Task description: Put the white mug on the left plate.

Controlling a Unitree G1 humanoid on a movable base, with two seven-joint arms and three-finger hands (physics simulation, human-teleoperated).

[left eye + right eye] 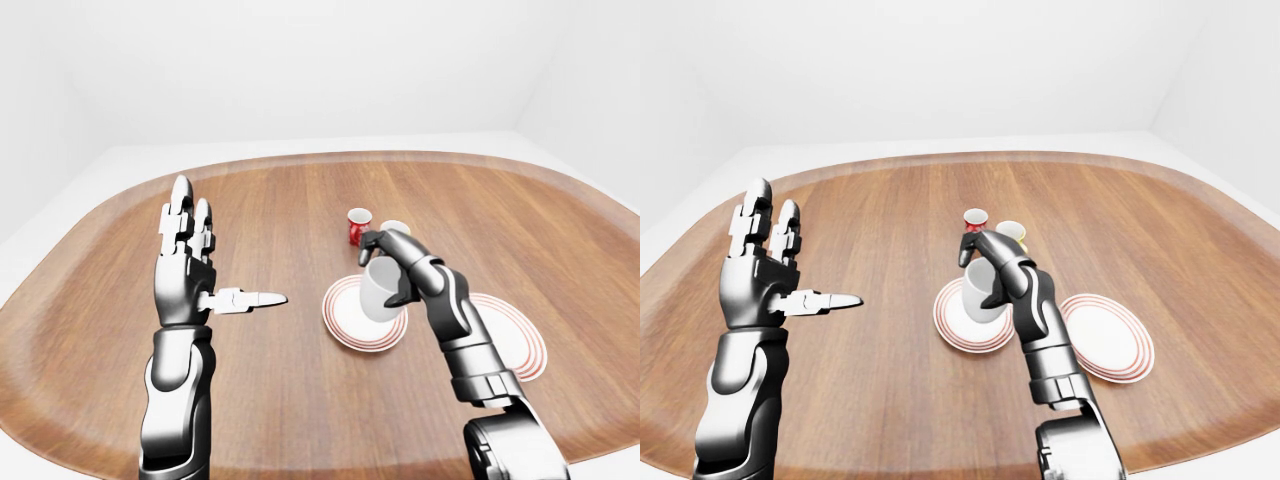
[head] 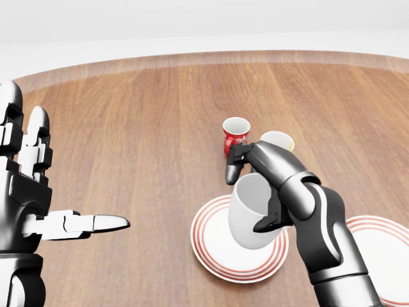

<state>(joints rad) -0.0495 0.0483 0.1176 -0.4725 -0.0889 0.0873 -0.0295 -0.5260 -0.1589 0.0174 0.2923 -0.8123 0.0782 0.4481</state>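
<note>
The right hand (image 2: 255,192) has its fingers wrapped round the white mug (image 2: 252,211), one finger hooked over the rim at the top and another pressing the side lower down. The mug is tilted, its open mouth turned up and toward the right of the head view, and it hangs over the left plate (image 2: 214,252); I cannot tell whether its base touches the plate or floats just above it. The left plate, ringed in red, lies flat on the wooden table (image 2: 128,128). Beyond the left plate, toward the top of the head view, stands a red mug (image 2: 235,136), and just right of that a yellow mug (image 2: 278,140), partly hidden behind the right arm. A second red-ringed plate (image 1: 1108,337) lies just beside the left plate on its right, apart from it. Well to the left of the left plate, the left hand (image 1: 190,270) is raised, fingers spread wide and holding nothing, thumb pointing toward the plate.
</note>
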